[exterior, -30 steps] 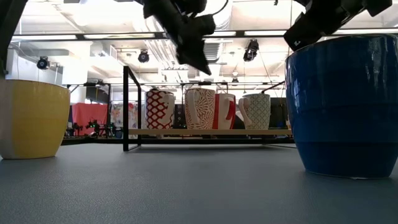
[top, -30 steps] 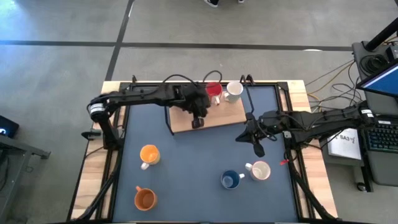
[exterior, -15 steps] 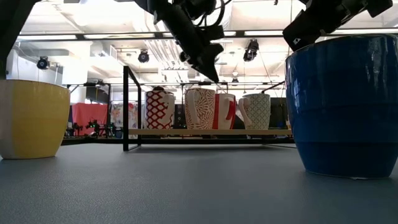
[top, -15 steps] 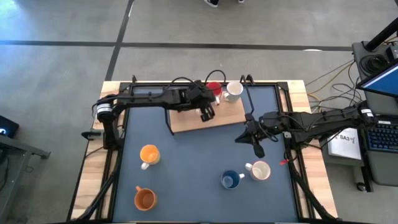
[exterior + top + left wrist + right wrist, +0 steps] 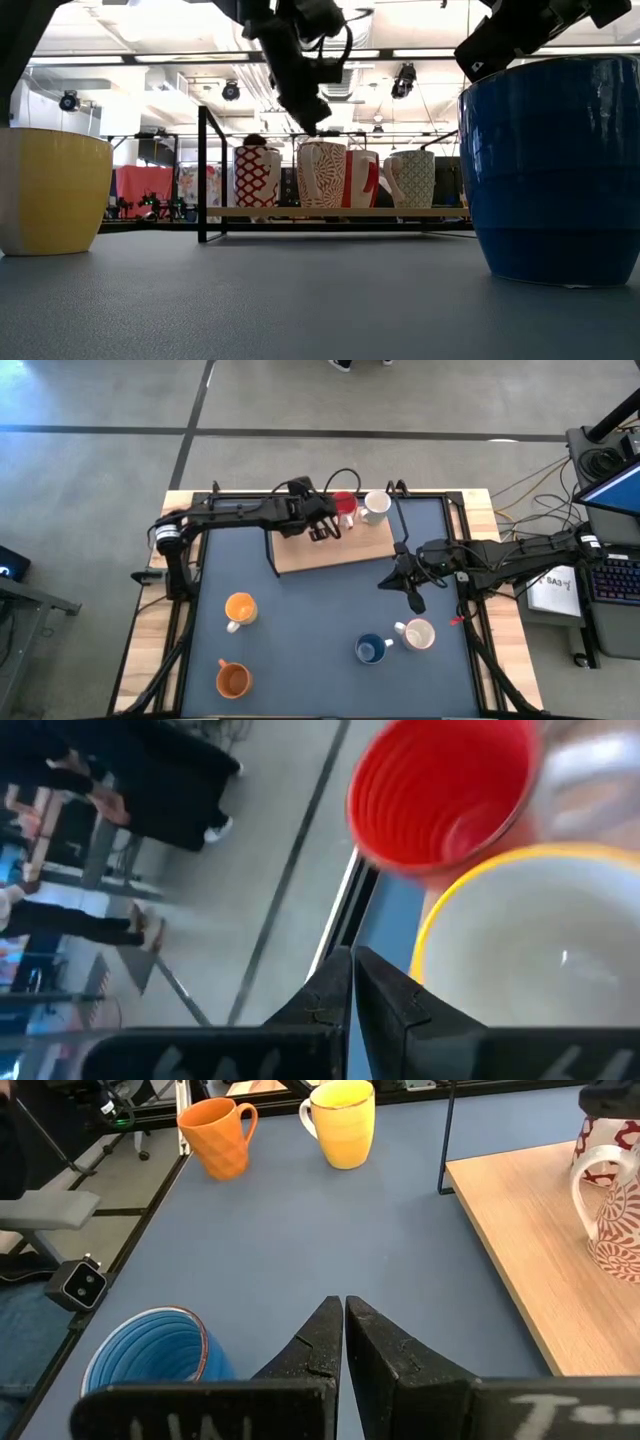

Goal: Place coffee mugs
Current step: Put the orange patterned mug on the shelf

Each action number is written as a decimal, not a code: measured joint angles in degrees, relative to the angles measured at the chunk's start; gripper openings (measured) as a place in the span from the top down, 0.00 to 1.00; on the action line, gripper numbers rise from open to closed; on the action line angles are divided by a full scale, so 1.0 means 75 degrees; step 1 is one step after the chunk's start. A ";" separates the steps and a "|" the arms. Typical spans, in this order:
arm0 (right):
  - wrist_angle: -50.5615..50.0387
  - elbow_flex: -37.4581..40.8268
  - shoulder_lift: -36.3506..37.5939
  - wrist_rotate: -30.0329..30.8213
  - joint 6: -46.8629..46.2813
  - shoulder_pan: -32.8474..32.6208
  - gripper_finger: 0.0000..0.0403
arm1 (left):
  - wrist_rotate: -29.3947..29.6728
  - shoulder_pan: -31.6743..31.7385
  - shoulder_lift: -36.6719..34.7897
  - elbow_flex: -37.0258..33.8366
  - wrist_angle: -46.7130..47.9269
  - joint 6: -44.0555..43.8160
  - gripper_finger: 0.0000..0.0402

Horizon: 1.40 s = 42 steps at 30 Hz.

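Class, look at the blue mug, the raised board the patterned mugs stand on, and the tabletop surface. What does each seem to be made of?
Round blue mug: probably glazed ceramic, with a smooth, faintly shiny rim. Raised pale board: looks like light wood or laminate, matte tan with faint grain. Grey-blue tabletop surface: probably a matte mat or coated sheet, even and without glare.

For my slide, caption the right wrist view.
Shut right gripper above the grey mat, blue mug beside it, orange mug and yellow mug beyond.
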State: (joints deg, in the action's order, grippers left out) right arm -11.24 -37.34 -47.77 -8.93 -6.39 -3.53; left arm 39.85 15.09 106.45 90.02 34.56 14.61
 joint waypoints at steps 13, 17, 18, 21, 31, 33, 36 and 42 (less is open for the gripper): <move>-0.0001 0.0022 0.0000 0.0000 0.0000 0.0000 0.98 | -0.2001 0.0339 -0.0169 0.0215 0.0350 0.0407 1.00; 0.0002 0.0023 0.0000 0.0003 0.0035 0.0003 0.98 | -0.2811 0.0507 -0.0175 0.0578 0.0771 0.0786 1.00; -0.0001 0.0023 0.0000 0.0006 0.0032 0.0003 0.98 | -0.3051 0.0562 -0.0172 0.0638 0.0920 0.0851 1.00; 0.0002 0.0023 0.0000 0.0006 0.0035 0.0003 0.98 | -0.3202 0.0663 -0.0172 0.0766 0.1381 0.0898 1.00; 0.0003 0.0049 0.0000 0.0006 0.0052 0.0003 0.98 | -0.3655 0.0667 -0.0105 0.0740 0.2347 0.0904 1.00; -0.0005 0.0061 0.0000 0.0006 0.0052 0.0003 0.98 | -0.3651 0.0626 -0.0093 0.0737 0.2376 0.0815 1.00; 0.0000 0.0081 0.0000 0.0006 0.0025 0.0003 0.98 | -0.3657 0.0565 -0.0093 0.0734 0.2417 0.0639 1.00; 0.0002 0.0105 -0.0001 0.0005 -0.0013 0.0003 0.98 | -0.3648 0.0393 -0.0099 0.0787 0.2834 0.0148 1.00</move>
State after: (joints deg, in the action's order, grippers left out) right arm -11.22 -36.56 -47.77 -8.89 -6.49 -3.51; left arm 12.49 18.04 105.71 95.92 55.81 15.72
